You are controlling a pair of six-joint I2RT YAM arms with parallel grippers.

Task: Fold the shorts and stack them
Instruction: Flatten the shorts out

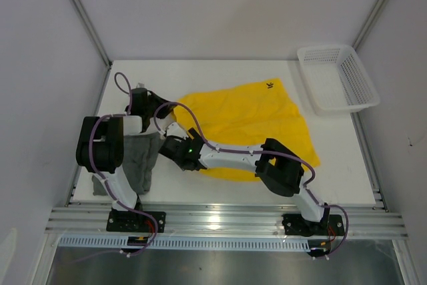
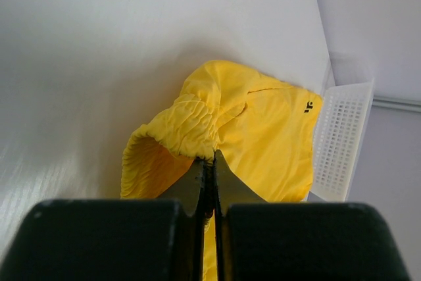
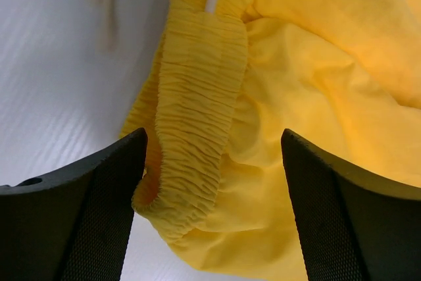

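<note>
The yellow shorts (image 1: 253,121) lie spread across the middle of the table, a small dark tag (image 1: 269,85) at their far edge. The dark grey shorts (image 1: 141,159) lie folded at the left, partly under the left arm. My left gripper (image 1: 148,103) is shut, and in the left wrist view its tips (image 2: 209,157) pinch the gathered waistband of the yellow shorts (image 2: 263,129). My right gripper (image 1: 175,146) stands open, and in the right wrist view its fingers (image 3: 99,189) straddle the elastic waistband (image 3: 197,116) without closing on it.
A white mesh basket (image 1: 337,78) sits at the table's far right corner, also visible in the left wrist view beyond the yellow cloth as the basket (image 2: 342,136). Grey walls enclose the table on the left, back and right. Both arm bases sit on the metal rail (image 1: 220,221) at the near edge.
</note>
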